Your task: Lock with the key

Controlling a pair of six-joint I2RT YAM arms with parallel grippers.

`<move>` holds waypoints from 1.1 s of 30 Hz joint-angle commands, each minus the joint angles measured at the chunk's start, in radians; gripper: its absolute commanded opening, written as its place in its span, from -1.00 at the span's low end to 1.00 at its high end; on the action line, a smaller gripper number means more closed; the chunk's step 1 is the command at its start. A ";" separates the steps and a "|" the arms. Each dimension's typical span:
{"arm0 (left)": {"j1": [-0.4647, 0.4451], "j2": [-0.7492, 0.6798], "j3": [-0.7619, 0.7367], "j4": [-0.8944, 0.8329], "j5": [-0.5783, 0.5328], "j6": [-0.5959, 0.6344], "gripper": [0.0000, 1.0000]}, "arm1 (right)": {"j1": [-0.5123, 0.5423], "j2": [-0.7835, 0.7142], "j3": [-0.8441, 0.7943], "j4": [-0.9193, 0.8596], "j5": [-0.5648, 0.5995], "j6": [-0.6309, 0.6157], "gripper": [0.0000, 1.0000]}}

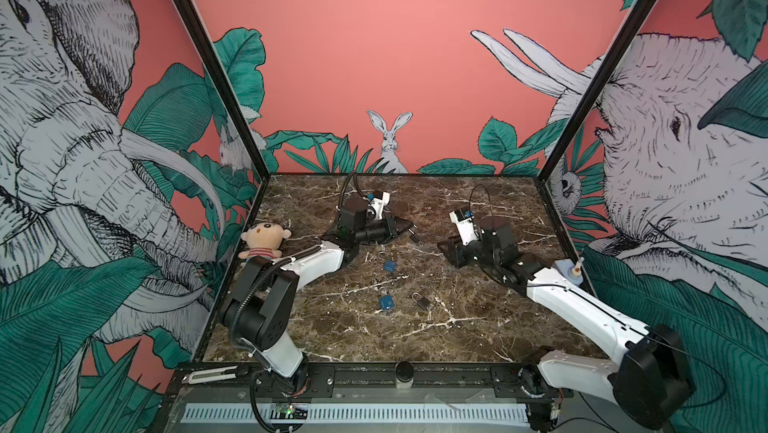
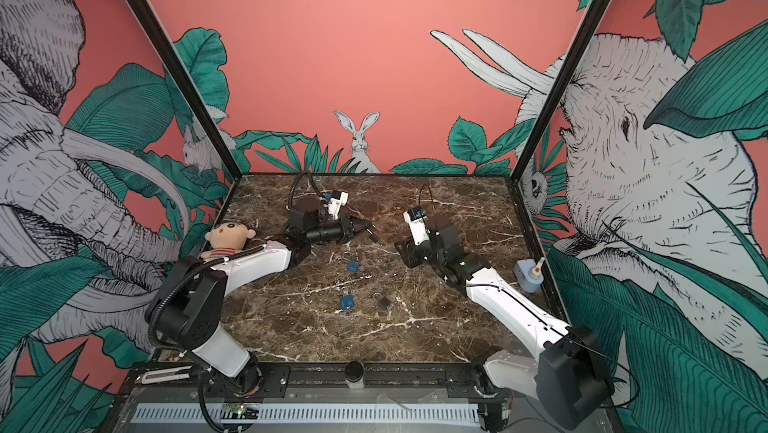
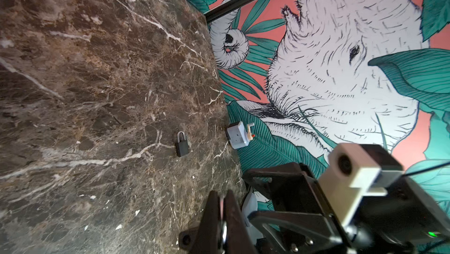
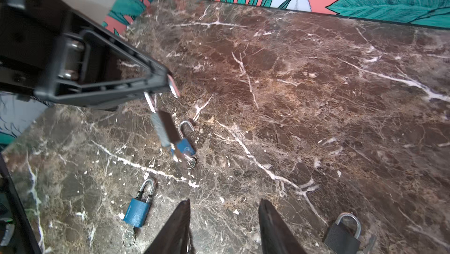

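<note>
My left gripper (image 1: 405,225) is shut on the shackle of a small black padlock (image 4: 166,128), which hangs well above the marble table (image 1: 478,327); the same hanging padlock (image 1: 414,236) shows in both top views. In the left wrist view its fingers (image 3: 214,206) are pressed together with a sliver of metal between them. My right gripper (image 4: 224,204) is open and empty, well above the table to the right of the hanging padlock (image 2: 374,238). On the table lie a blue padlock with its shackle open (image 4: 186,146), a blue padlock with a key in it (image 4: 136,212) and another black padlock (image 4: 342,237).
A plush doll (image 1: 264,240) sits at the table's left edge by the left arm. A grey-blue device (image 1: 569,271) stands at the right edge behind the right arm. Patterned walls close in the left, back and right sides.
</note>
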 commanded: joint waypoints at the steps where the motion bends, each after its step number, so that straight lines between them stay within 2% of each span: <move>1: -0.008 -0.059 0.019 0.040 -0.023 -0.070 -1.00 | -0.010 -0.003 -0.032 0.195 -0.129 0.046 -0.09; 12: -0.044 -0.126 0.039 -0.022 -0.029 -0.089 -1.00 | -0.008 0.042 -0.004 0.294 -0.293 0.020 -0.17; 27: -0.071 -0.142 0.054 -0.020 -0.029 -0.106 -1.00 | 0.064 0.074 0.082 0.189 -0.246 -0.070 -0.44; 33: -0.070 -0.158 0.043 -0.010 -0.040 -0.111 -1.00 | 0.065 0.089 0.094 0.185 -0.235 -0.072 -0.43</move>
